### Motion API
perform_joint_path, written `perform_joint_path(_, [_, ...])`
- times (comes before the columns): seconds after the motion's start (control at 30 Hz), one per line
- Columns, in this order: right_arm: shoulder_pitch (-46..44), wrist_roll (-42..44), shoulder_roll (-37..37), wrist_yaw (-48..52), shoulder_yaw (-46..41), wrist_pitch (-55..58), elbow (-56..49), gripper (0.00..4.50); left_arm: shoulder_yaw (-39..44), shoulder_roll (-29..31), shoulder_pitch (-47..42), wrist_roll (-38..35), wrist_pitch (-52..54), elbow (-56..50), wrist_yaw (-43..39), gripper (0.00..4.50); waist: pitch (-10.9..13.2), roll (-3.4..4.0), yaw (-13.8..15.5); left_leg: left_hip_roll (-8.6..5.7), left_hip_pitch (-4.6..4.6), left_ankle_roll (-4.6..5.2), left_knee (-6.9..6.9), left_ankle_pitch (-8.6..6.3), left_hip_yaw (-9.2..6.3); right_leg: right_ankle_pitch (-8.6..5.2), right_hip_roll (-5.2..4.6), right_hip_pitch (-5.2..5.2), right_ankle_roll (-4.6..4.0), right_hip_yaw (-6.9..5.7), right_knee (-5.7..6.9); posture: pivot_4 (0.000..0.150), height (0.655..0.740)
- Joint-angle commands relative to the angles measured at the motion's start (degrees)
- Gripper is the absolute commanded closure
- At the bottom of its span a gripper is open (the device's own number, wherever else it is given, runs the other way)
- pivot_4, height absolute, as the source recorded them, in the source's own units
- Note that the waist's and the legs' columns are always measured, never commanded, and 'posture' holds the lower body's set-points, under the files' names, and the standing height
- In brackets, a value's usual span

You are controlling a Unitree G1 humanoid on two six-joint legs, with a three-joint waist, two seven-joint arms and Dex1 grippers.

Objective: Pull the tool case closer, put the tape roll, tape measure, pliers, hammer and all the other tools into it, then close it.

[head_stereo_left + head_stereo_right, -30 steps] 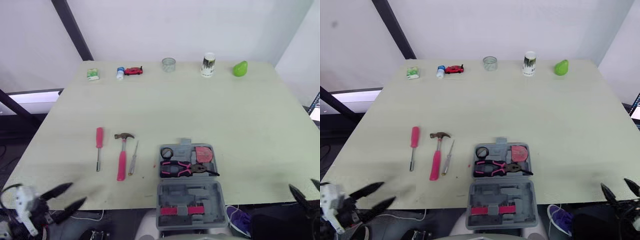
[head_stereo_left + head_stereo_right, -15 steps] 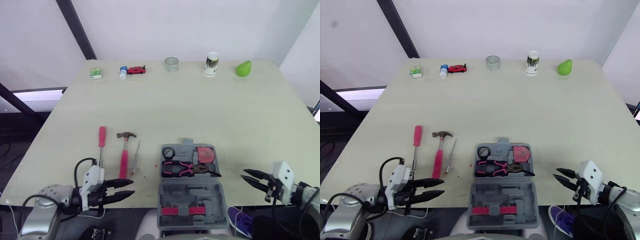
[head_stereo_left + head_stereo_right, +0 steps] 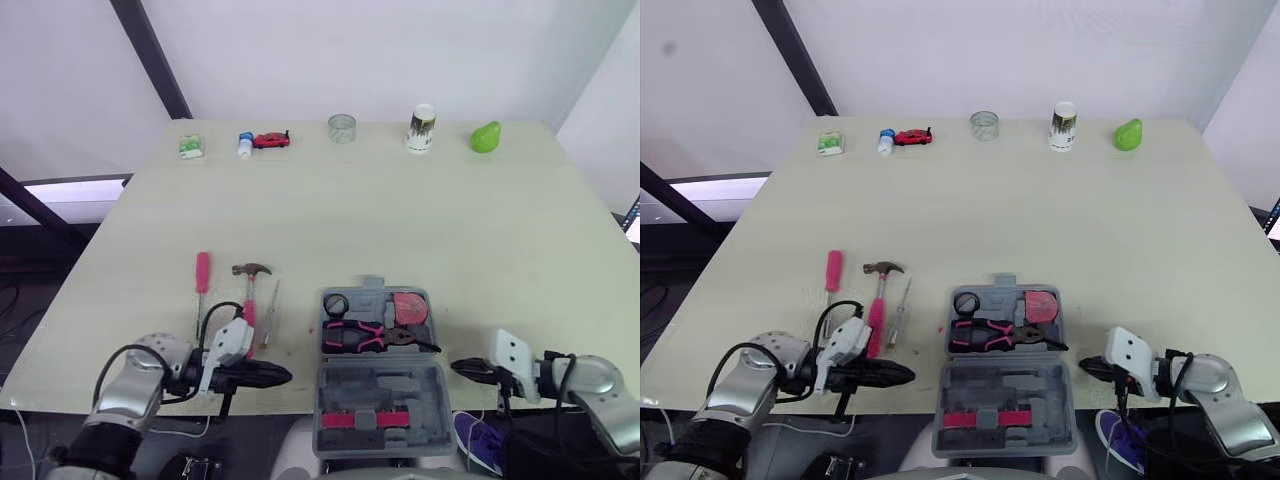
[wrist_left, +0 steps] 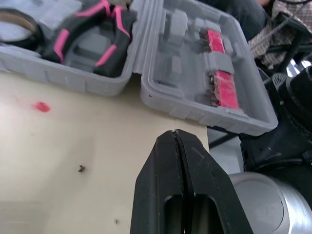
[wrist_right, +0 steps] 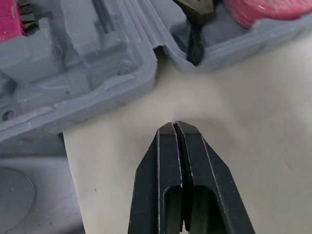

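Lying open at the near edge of the worktop (image 3: 400,200), the grey tool case (image 3: 380,390) holds the pliers (image 3: 362,337), tape roll (image 3: 335,305) and red tape measure (image 3: 408,308) in its far half; its near half overhangs the edge. Left of it lie the hammer (image 3: 247,300), a pink screwdriver (image 3: 201,285) and a slim screwdriver (image 3: 270,312). The left claw (image 3: 278,376) and right claw (image 3: 460,367) flank the case. In the left wrist view the fingers (image 4: 161,180) are pressed together and empty, pointing near the case's hinge. In the right wrist view the fingers (image 5: 161,165) are likewise closed on nothing, just beside the case wall.
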Motion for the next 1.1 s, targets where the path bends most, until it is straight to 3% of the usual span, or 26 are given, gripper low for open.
perform_joint_path(0.03, [-2.35, -0.99, 1.53, -1.00, 1.31, -1.45, 0.00, 4.50, -1.15, -0.65, -1.61, 1.71, -0.55, 0.88, 1.58, 4.48, 0.01, -0.03, -0.06, 0.00, 0.01, 0.00, 0.00, 0.00, -0.01, 0.00, 0.01, 0.00, 0.00, -0.01, 0.01, 0.150, 0.7400])
perform_joint_path(1.1, [-4.45, -2.14, 3.28, -2.78, 3.86, -0.60, 0.93, 4.50, -7.28, -5.26, -6.64, 7.83, 1.56, 0.88, 8.76, 4.48, 0.01, -0.03, -0.02, 0.00, 0.00, 0.00, 0.08, 0.00, -0.03, 0.04, 0.04, 0.02, 0.06, 0.01, 0.08, 0.150, 0.7400])
